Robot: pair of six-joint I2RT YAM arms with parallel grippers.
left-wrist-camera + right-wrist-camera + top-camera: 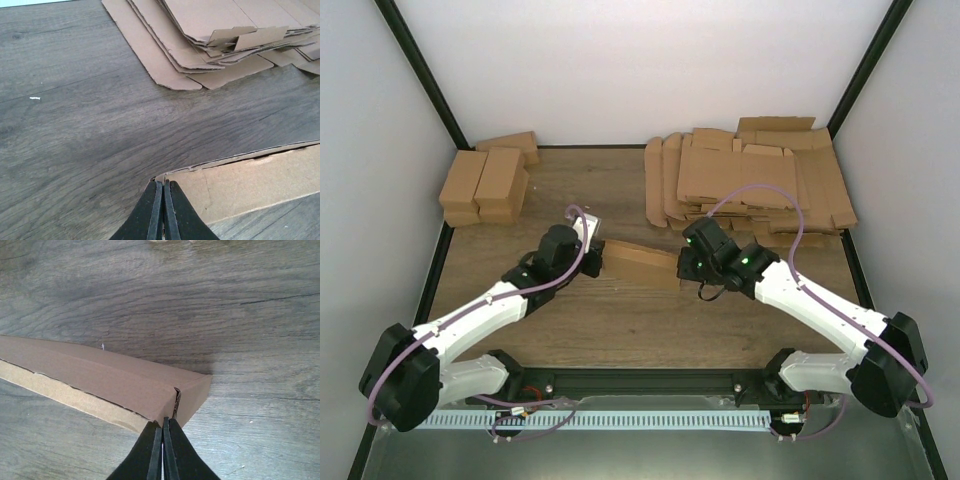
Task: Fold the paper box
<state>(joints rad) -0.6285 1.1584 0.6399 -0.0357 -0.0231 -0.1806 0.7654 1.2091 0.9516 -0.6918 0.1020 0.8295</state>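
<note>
One box (638,262) lies mid-table (620,330), and it looks nearly folded. Your left gripper (162,186) is clenched at its left end and your right gripper (163,422) is clenched at its right corner; you can't tell whether either pinches card. You seem to be closing the ends, so next press each flap home squarely. Far right is one heap of blanks (750,180), too many to count; far left, about four finished boxes (485,182).

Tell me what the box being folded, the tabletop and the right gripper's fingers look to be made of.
The paper box: plain brown cardboard, matte; its cut edge shows a rough, paler core. The table: grey-brown wood grain with low sheen, possibly laminate rather than solid wood. The right gripper's fingers: smooth black, seemingly plastic, though the look leaves it open.
</note>
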